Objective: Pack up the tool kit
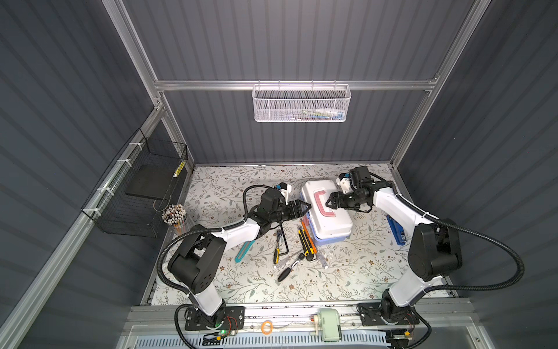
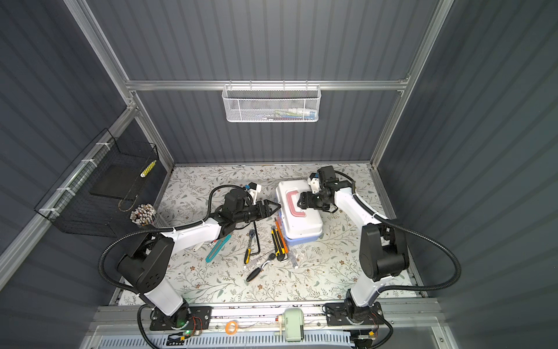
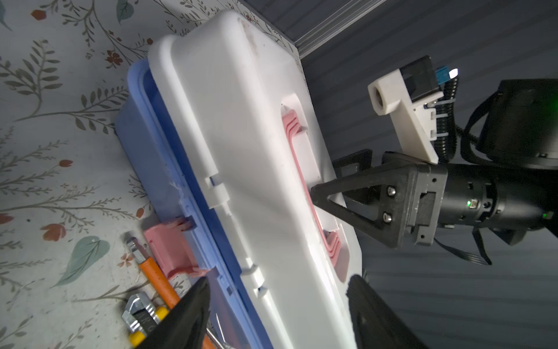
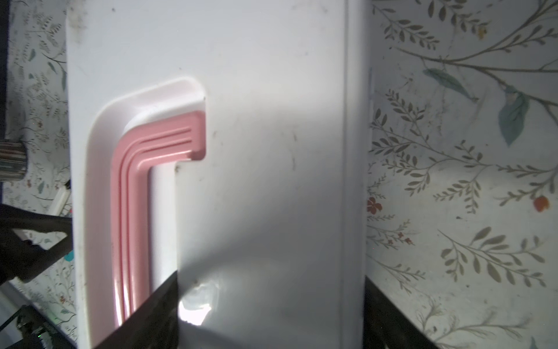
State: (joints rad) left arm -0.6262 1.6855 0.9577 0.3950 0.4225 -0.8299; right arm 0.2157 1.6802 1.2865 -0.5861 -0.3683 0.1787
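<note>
Packing has hardly begun. The white-lidded, blue-bottomed plastic tool box (image 1: 329, 217) sits on the flowery desk (image 1: 241, 281), lid on, insides hidden. My right jaws straddle its lid by the pink handle (image 4: 129, 211); squeezing or not, I cannot tell. My left jaws are spread, empty, beside the box. Small metal hand tools (image 1: 305, 243) lie outside it. Its pink latch (image 3: 163, 250) hangs undone.

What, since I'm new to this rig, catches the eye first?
A white box with a pink handle sits right of the table's middle. The left gripper reaches its side, and the right gripper is at the handle. Loose tools lie scattered beside it.
</note>
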